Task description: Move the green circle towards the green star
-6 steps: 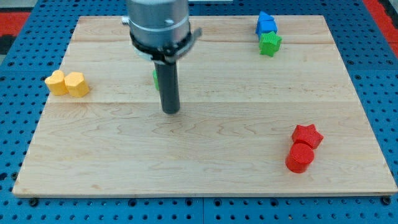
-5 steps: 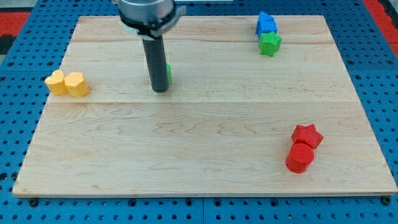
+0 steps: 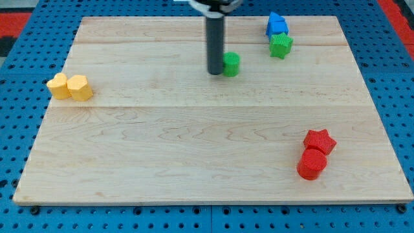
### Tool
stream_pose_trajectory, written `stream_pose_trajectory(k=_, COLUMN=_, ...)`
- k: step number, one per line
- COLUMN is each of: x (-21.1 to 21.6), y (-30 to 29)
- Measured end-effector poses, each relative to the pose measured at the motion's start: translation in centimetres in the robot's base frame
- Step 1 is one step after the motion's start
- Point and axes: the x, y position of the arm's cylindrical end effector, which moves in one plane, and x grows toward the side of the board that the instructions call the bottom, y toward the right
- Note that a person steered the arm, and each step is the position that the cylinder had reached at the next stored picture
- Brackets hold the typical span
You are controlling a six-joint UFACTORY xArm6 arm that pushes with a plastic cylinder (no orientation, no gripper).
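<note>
The green circle (image 3: pixel 231 64) lies on the wooden board (image 3: pixel 194 149) near the view's top, a little right of centre. My tip (image 3: pixel 214 72) stands right against its left side. The green star (image 3: pixel 281 45) lies further to the view's right and slightly higher, just below a blue block (image 3: pixel 277 25). A gap of bare board separates the circle from the star.
Two yellow blocks (image 3: pixel 70 86) sit together at the board's left edge. A red star (image 3: pixel 320 140) and a red circle (image 3: pixel 312 164) touch each other at the lower right. Blue pegboard surrounds the board.
My tip has swept from left of centre to the right and upward. The green circle has moved right with it, closer to the green star.
</note>
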Motion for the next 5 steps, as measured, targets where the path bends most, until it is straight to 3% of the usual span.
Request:
stream_pose_trajectory(k=2, x=-2.0, y=-1.4)
stream_pose_trajectory(k=4, x=-1.4, y=6.9)
stream_pose_trajectory(k=5, x=0.0, y=4.9)
